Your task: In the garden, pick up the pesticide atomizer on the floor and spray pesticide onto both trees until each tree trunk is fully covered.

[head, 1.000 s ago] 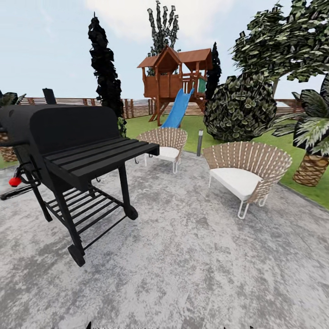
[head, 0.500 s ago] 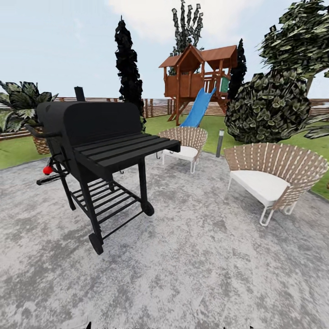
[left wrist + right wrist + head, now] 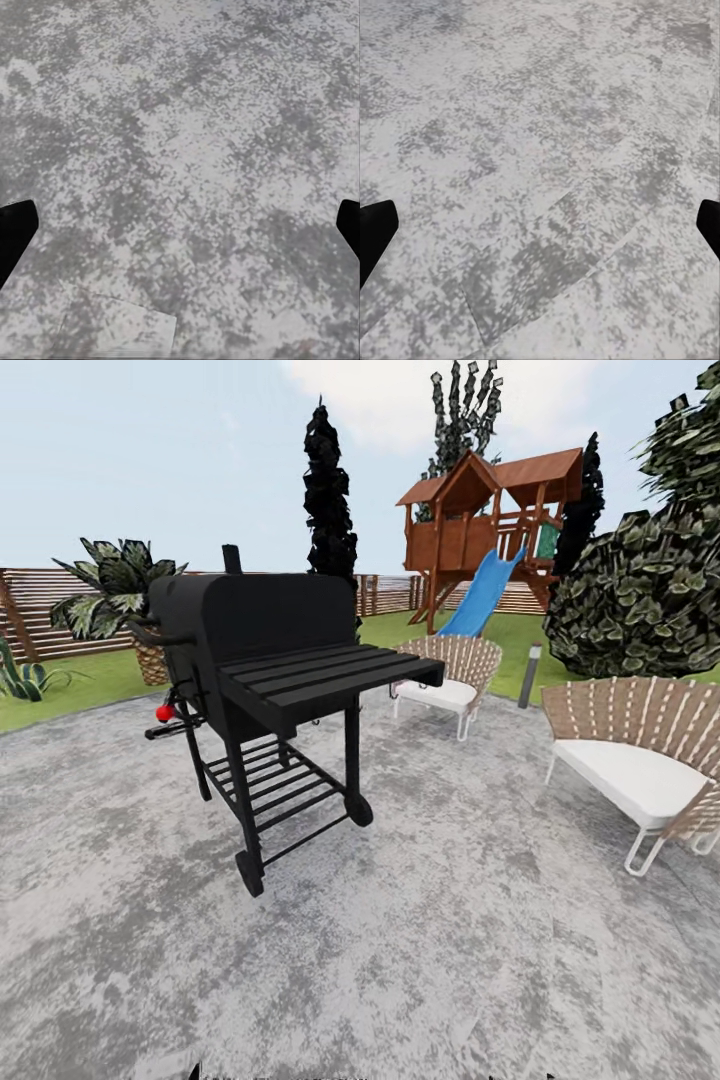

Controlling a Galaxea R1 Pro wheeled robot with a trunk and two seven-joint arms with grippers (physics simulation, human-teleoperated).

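The pesticide atomizer is out of view. I stand on the grey stone paving of the floor [image 3: 470,940], with the garden's lawn [image 3: 90,685] and slatted wooden fence [image 3: 40,610] beyond. A tall tree's sparse leafy crown [image 3: 462,410] rises behind the playhouse; its trunk is hidden. My left gripper [image 3: 180,225] hangs open over bare paving, its black fingertips [image 3: 15,229] far apart at the picture's sides. My right gripper [image 3: 540,225] is open too, over paving with nothing between its fingers.
A black barbecue grill on wheels [image 3: 270,680] stands close ahead at the left. Two wicker chairs [image 3: 450,670] [image 3: 640,750] sit to the right. Behind are a wooden playhouse with a blue slide [image 3: 485,590], a round bush [image 3: 640,600], a dark conifer [image 3: 330,510] and a palm [image 3: 120,585].
The whole head view has swung left: grill, chairs and playhouse slid right in the picture, and the palm and fence came in at the left. Nothing itself moved.
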